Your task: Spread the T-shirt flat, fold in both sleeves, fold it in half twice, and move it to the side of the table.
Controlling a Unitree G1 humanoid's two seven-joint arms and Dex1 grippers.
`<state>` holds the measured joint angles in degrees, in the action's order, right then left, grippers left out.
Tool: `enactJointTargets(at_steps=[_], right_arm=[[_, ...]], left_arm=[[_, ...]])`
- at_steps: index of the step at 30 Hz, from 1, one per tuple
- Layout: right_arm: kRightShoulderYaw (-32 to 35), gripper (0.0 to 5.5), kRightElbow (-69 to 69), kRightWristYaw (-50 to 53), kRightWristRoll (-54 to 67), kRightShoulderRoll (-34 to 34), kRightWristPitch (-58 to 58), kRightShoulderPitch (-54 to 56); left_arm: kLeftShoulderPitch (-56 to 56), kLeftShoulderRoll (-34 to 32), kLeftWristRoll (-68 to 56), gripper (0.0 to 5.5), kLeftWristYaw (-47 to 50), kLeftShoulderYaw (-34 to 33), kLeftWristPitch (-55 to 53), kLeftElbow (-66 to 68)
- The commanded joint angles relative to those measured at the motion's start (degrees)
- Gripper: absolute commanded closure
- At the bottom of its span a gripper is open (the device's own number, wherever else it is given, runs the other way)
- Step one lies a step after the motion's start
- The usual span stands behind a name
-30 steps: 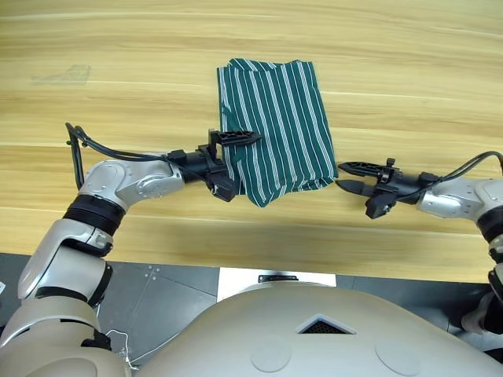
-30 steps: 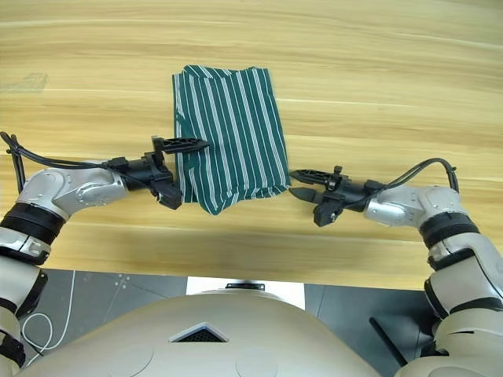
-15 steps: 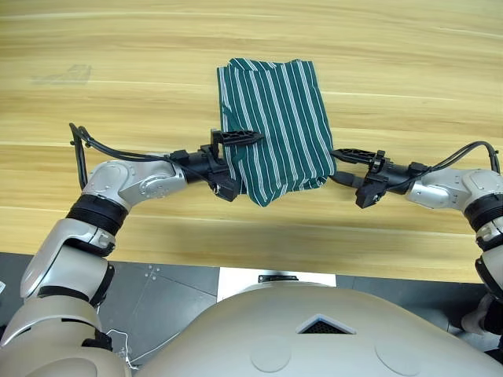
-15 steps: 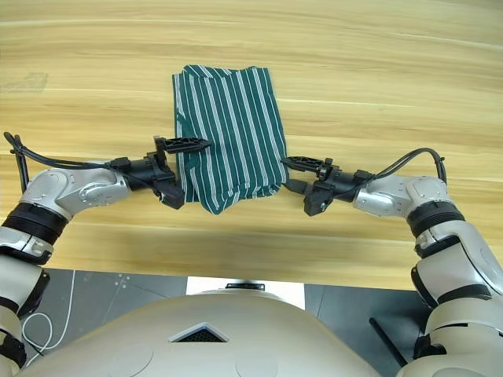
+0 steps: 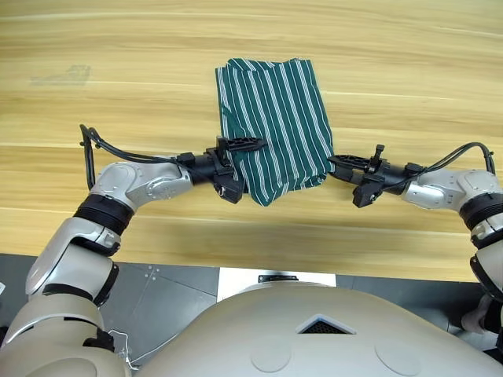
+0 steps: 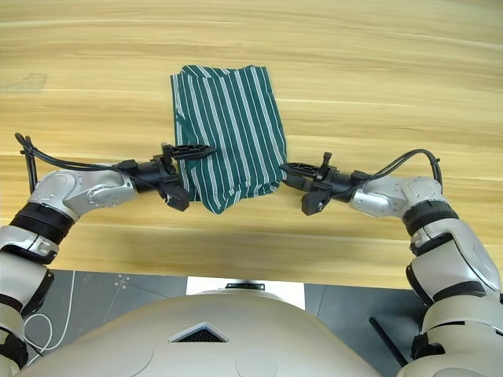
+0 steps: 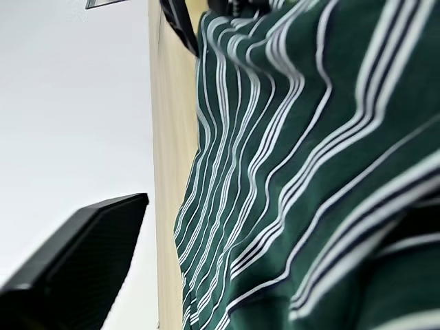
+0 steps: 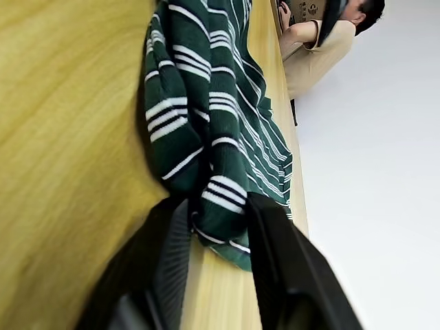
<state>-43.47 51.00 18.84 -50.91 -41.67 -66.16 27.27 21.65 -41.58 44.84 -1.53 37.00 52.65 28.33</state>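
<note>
The green striped T-shirt (image 5: 275, 118) lies folded in the middle of the light wooden table (image 5: 118, 47). The left gripper (image 5: 245, 166) has its fingers wide apart around the shirt's near left edge. The right gripper (image 5: 333, 167) pinches the near right corner. A dark grey floor (image 5: 157, 298) shows below the table's edge.

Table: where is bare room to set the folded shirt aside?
Bare table lies left, right and beyond the T-shirt. It is crowded at the shirt's near edge, where the left gripper and right gripper flank it.
</note>
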Motion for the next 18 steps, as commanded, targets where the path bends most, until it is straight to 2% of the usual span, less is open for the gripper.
enactJointTargets(at_steps=[1, 7, 11, 18], right_arm=[[-3.0, 4.61, 3.5, -3.0, -4.6, 1.7, 3.9, -3.1], [-2.9, 5.06, 3.1, -3.2, -4.2, 2.0, 3.6, -3.4], [-2.8, 5.32, 2.8, -3.5, -3.7, 2.0, 3.4, -3.6], [-2.9, 5.36, 2.7, -3.5, -3.6, 2.1, 3.4, -3.4]], left_arm=[[-5.0, 0.2, 7.3, 1.71, -4.3, 6.1, -0.5, 3.6], [-5.6, 0.7, 7.2, 2.81, -4.2, 7.6, -0.8, 4.3], [-5.8, 0.5, 6.8, 3.75, -4.3, 7.9, -1.1, 4.4], [-5.6, 0.8, 6.6, 4.41, -4.1, 7.8, -1.6, 5.2]])
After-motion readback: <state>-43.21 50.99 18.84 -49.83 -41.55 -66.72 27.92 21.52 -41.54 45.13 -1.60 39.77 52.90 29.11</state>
